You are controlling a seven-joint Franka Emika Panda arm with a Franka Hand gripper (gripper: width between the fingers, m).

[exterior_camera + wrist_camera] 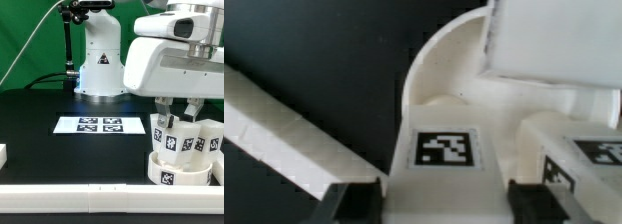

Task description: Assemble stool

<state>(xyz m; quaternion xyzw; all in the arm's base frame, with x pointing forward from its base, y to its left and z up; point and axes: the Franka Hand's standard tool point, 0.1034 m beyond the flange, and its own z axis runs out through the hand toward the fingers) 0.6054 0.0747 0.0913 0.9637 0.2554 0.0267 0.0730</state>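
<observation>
While pinching an upright leg [441, 150] atop the round seat [180, 166] at approx 4 o'clock of the marker board [100, 125], gripper [180, 110] clamped tight. Step, prob.: seating leg. Next: twist, w/ steady downward push.

Exterior view: arm [175, 55] cut off at top and right frame edges; end effector [178, 112] tips visible at the top of a leg. Seat [180, 168] partly hidden by legs. Wrist view: tag [445, 148] pattern readable; fingers [358, 200] cropped at bottom edge.
</observation>
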